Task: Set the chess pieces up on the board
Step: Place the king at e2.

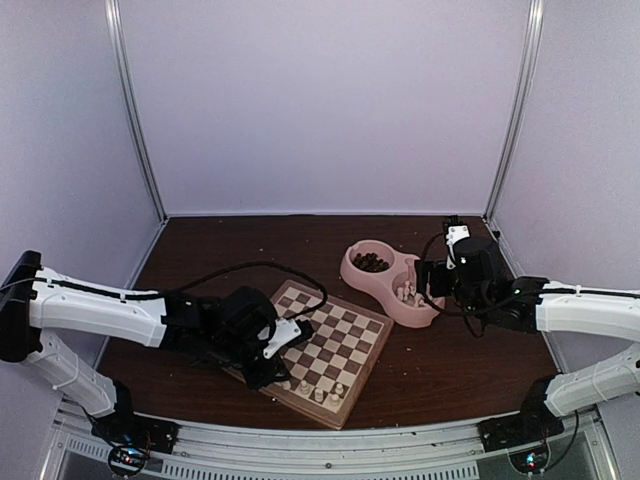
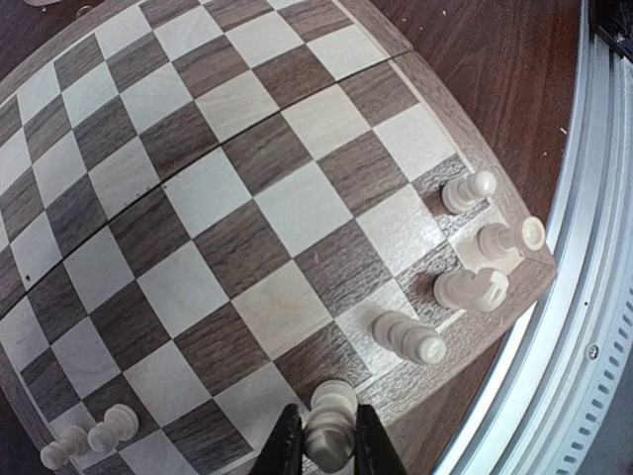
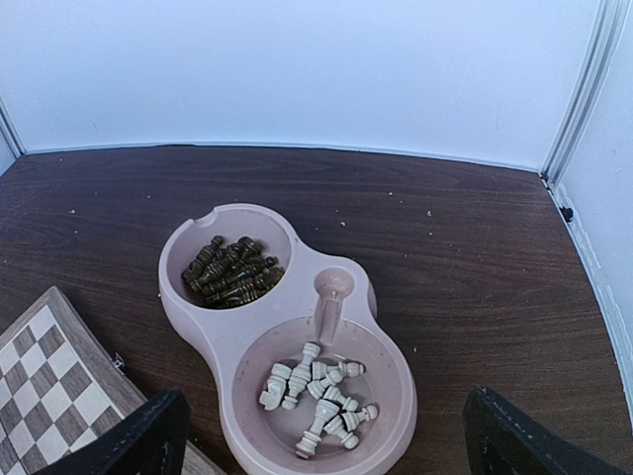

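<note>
The board (image 1: pixel 345 335) lies near the table's front, and the left wrist view shows it close up (image 2: pixel 247 198). Several cream chess pieces (image 2: pixel 471 290) stand along its near edge, with two more (image 2: pixel 111 427) at the other corner. My left gripper (image 2: pixel 328 416) is shut on one cream piece (image 2: pixel 331 435), held over the edge row beside the others. From the top view the left gripper (image 1: pixel 272 358) sits low over the board's near-left side. My right gripper (image 3: pixel 331 435) is open above the bowl's compartment of loose cream pieces (image 3: pixel 316 391), with nothing between its fingers.
A pink double bowl (image 3: pixel 198 327) stands right of the board (image 1: pixel 385 290), dark brown pieces (image 3: pixel 229 269) in its far compartment. A metal rail (image 2: pixel 584 327) runs just beyond the board's near edge. White walls enclose the table on three sides.
</note>
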### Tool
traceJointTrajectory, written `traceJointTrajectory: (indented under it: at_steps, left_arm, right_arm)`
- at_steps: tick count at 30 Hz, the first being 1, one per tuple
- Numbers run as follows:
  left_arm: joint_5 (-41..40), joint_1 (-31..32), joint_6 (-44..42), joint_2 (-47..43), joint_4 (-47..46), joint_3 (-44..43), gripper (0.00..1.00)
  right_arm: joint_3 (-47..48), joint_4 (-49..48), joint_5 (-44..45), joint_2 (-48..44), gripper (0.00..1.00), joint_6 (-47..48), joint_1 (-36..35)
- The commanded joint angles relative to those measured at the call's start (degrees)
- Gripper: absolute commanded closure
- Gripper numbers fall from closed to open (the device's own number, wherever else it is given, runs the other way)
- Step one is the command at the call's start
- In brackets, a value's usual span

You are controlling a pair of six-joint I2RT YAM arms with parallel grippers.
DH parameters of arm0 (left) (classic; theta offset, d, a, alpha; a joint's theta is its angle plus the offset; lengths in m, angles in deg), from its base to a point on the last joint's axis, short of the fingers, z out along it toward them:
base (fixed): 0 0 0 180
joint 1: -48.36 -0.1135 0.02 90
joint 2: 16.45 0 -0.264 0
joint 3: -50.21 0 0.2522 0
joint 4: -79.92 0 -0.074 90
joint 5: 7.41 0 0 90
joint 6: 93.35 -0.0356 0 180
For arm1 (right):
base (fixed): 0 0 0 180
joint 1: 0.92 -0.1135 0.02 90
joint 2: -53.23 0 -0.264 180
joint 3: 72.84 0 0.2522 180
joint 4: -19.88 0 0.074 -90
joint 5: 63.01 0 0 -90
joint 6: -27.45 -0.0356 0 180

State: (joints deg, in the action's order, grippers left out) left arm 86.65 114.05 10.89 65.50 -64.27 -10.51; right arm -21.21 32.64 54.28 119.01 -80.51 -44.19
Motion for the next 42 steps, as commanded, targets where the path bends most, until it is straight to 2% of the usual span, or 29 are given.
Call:
traceJointTrajectory:
  at_steps: [1, 42]
  left_arm:
    - [-1.46, 0.31, -1.08, 0.98, -2.19, -1.62, 0.91]
    - [-2.54, 1.13, -1.2, 1.57, -2.03, -2.49, 0.91]
  right_arm:
    - [-0.77, 0.34, 1.23, -0.97, 0.0, 0.37, -0.11]
    - [-0.69, 0.51, 0.73, -1.28, 0.0, 0.11, -0.15]
